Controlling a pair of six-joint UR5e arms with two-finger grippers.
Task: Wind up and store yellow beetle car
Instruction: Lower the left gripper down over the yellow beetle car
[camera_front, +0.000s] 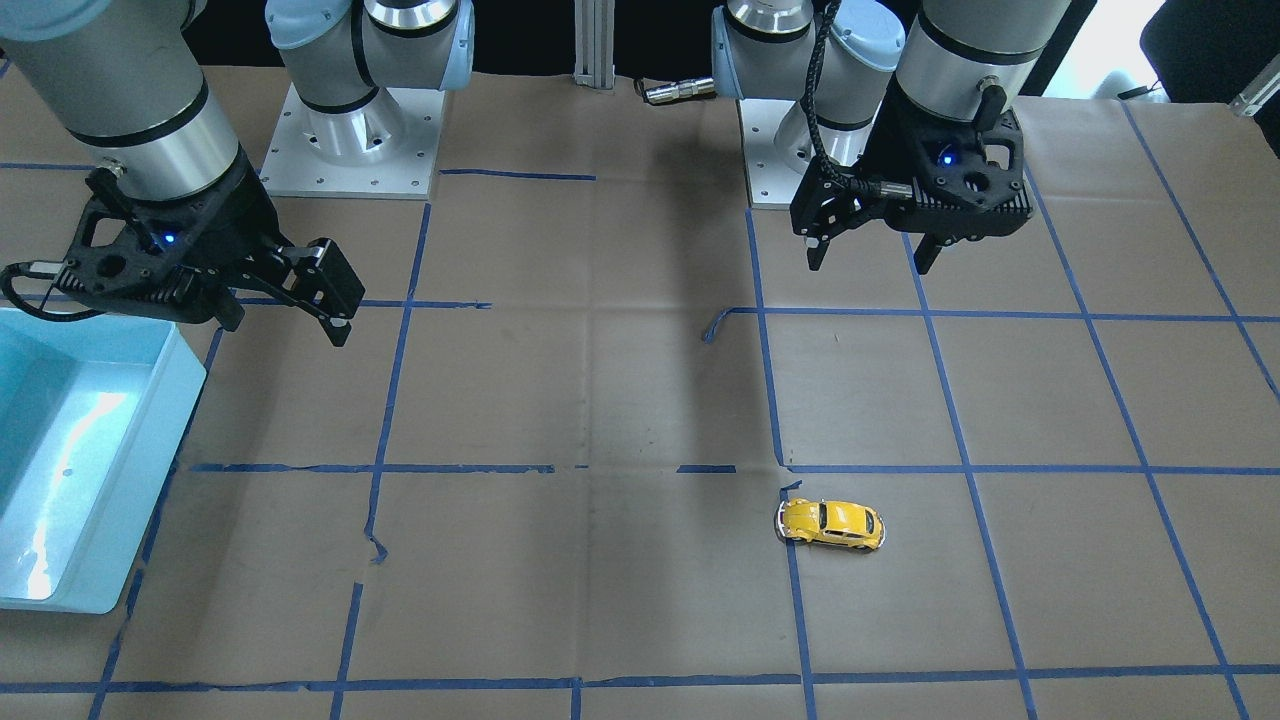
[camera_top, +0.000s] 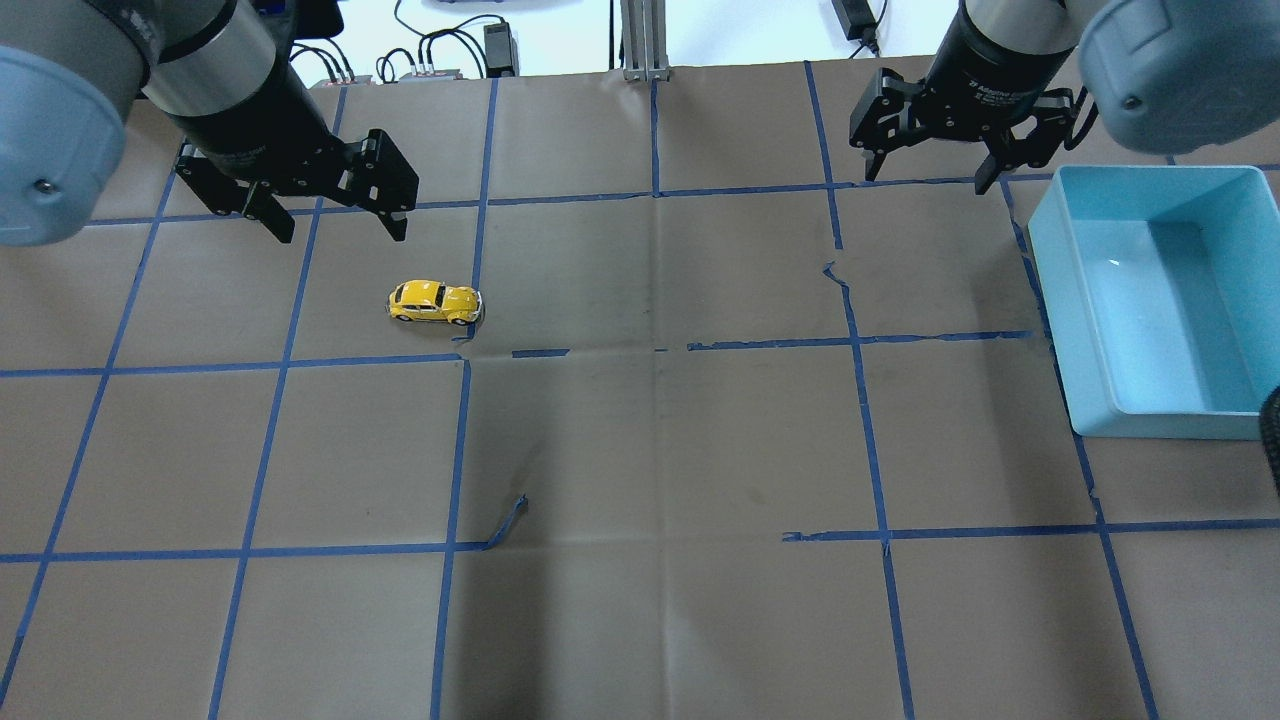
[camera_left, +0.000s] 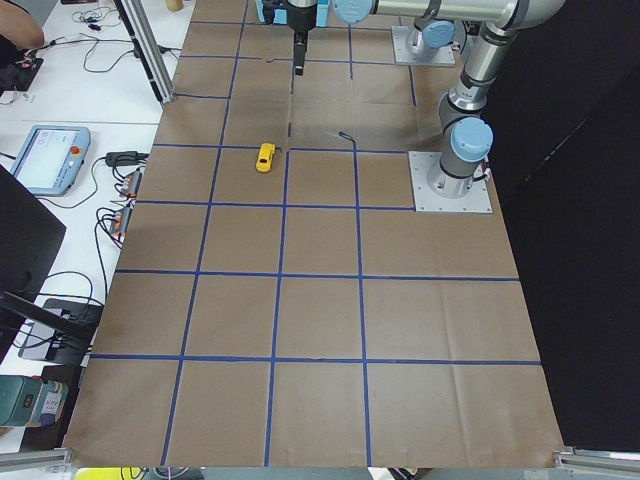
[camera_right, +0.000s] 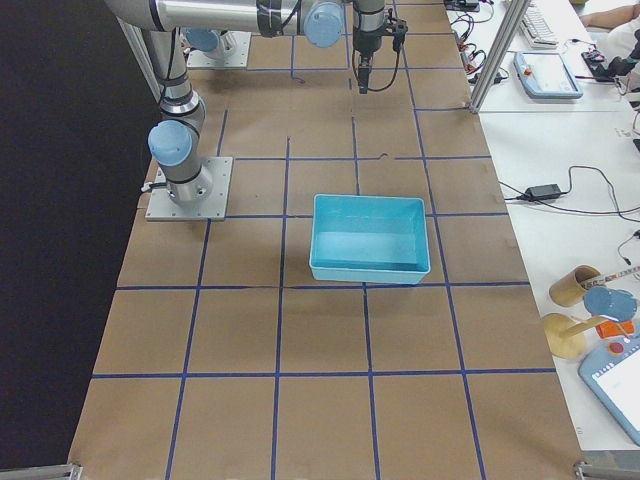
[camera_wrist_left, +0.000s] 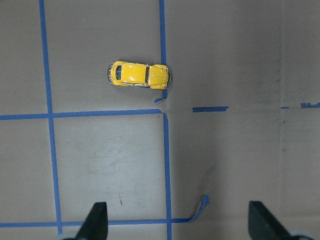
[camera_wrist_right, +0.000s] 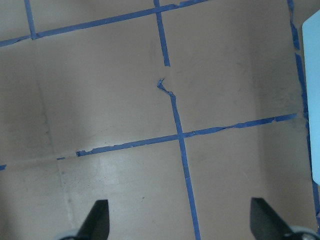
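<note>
Black left gripper (camera_top: 342, 233), jaws spread, empty

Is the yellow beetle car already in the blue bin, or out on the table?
Out. The yellow beetle car sits on the paper-covered table, untouched; the blue bin across the table holds nothing.

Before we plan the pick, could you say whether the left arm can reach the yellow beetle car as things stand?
Probably yes: the left gripper hovers open close to the yellow beetle car, with nothing standing between them.

Yellow beetle car (camera_top: 435, 302) upright on wheels
</note>
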